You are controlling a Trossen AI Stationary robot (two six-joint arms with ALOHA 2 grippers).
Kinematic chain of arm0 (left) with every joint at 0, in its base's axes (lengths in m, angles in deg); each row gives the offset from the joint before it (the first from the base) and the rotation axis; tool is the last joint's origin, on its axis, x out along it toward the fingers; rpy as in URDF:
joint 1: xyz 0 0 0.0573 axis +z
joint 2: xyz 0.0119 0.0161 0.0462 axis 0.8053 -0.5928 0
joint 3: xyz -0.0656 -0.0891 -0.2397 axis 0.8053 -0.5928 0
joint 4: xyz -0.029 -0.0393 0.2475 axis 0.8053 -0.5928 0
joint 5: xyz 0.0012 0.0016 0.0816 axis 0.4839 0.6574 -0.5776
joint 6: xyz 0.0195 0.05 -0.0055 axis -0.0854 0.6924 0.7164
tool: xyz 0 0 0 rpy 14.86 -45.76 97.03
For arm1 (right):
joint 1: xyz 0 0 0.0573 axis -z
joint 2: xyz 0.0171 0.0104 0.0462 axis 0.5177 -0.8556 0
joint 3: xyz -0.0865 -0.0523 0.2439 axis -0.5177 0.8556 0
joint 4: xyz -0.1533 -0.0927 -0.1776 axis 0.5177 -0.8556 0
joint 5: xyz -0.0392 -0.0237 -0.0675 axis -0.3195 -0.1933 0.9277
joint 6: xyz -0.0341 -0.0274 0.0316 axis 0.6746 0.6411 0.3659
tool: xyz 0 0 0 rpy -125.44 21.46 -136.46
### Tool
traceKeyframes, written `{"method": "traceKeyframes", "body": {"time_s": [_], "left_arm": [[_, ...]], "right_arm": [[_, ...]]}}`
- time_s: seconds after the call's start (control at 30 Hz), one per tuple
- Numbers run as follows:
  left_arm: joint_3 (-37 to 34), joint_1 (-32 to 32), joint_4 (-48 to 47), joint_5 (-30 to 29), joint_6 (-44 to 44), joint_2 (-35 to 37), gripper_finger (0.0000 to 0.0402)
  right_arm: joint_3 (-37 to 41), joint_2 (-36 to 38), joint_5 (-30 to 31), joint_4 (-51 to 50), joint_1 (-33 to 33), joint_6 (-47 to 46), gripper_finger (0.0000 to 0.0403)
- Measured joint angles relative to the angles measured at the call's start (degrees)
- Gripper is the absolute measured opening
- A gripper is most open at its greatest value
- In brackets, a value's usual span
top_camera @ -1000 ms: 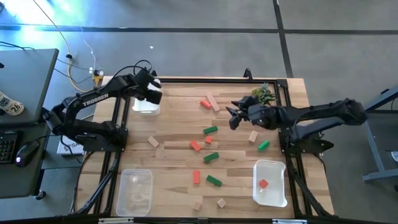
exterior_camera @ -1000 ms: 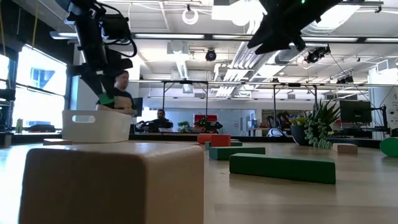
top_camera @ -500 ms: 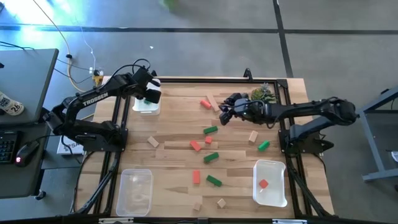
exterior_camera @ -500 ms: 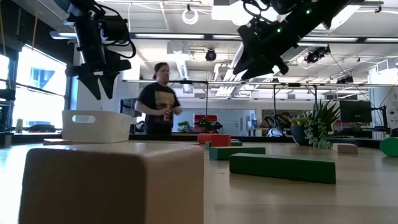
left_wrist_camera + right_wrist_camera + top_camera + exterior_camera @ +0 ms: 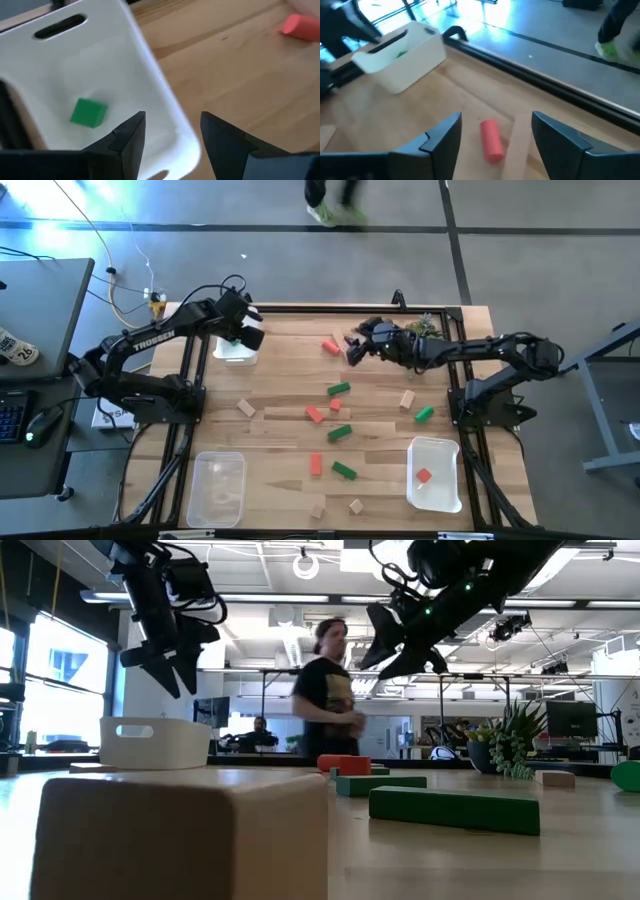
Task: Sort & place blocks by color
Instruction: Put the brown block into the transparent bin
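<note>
Red, green and tan blocks lie scattered on the table's middle, among them a green bar (image 5: 338,389) and a red one (image 5: 314,414). My left gripper (image 5: 243,338) (image 5: 172,132) hangs open over the white tray (image 5: 234,348) at the far left, where a green cube (image 5: 88,112) lies on the bottom. My right gripper (image 5: 352,350) (image 5: 496,125) hovers open above a red block (image 5: 329,346) (image 5: 491,140) and a tan bar (image 5: 343,343) (image 5: 517,145) that lie flat near the far edge. In the low view both grippers (image 5: 165,665) (image 5: 400,645) stand well above the table.
A white tray (image 5: 434,473) at the near right holds a red block (image 5: 424,475). A clear tray (image 5: 218,488) sits at the near left. A small potted plant (image 5: 422,330) stands by the right arm. A person walks past beyond the far edge (image 5: 330,690).
My left gripper has let go of the green cube, which now lies in the far-left white tray, and its fingers have opened. My right gripper has moved toward the table's left and far edge and dropped lower, ending over the red block and tan bar.
</note>
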Motion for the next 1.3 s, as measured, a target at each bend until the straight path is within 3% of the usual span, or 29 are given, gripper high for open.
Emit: {"method": "traceKeyframes", "body": {"time_s": [0.33,0.6,0.9,1.3], "left_arm": [[0.0,-3.72,3.42,2.7,-0.48,0.0,0.0175],[0.0,-6.26,3.54,3.31,-0.48,0.0,0.0175],[0.0,-7.01,3.49,3.17,-0.48,0.0,0.0174],[0.0,-7.01,3.45,2.93,-0.48,0.0,0.0174]], "right_arm": [[-10.12,-1.41,-0.83,-14.18,3.34,0.92,0.0233],[-18.65,-11.52,-3.94,-27.95,3.32,-0.26,0.0233],[-21.82,-21.12,-7.9,-30.42,3.64,-1.67,0.0233],[-22.1,-22.82,-7.72,-32.77,3.63,-4.96,0.0233]]}}
